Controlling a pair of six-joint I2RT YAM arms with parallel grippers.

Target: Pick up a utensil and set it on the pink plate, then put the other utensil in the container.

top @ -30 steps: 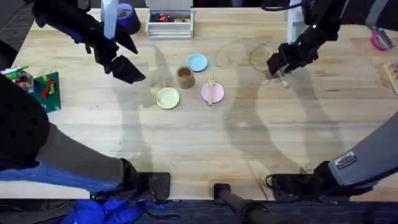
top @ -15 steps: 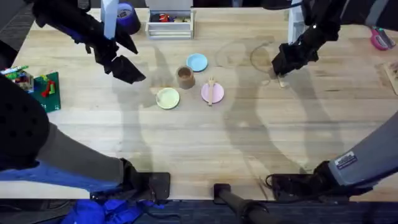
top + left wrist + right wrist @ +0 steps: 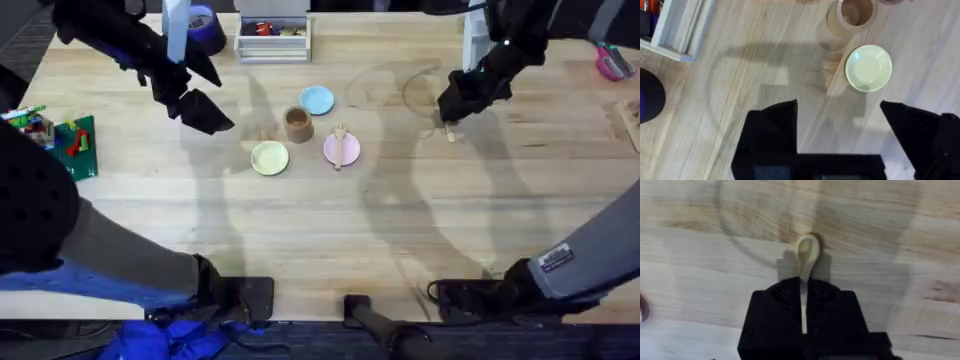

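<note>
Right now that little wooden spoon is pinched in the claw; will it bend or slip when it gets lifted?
Probably not bend: the wooden spoon looks thin but rigid. It seems very light, so lifting should be easy. The right gripper pinches only its narrow handle, so the spoon might swivel or slide a little, bowl end drooping.

Fork (image 3: pixel 340 146) lies on pink plate (image 3: pixel 349 152); spoon (image 3: pixel 805 255) apparently pinched.

The counter (image 3: pixel 330 230) is pale, matt, grained wood, the spoon (image 3: pixel 805 255) smooth light wood pinched in the matt black plastic right pincer (image 3: pixel 804 311), and the pale yellow plate (image 3: pixel 868 68) looks like smooth, faintly glossy plastic.
</note>
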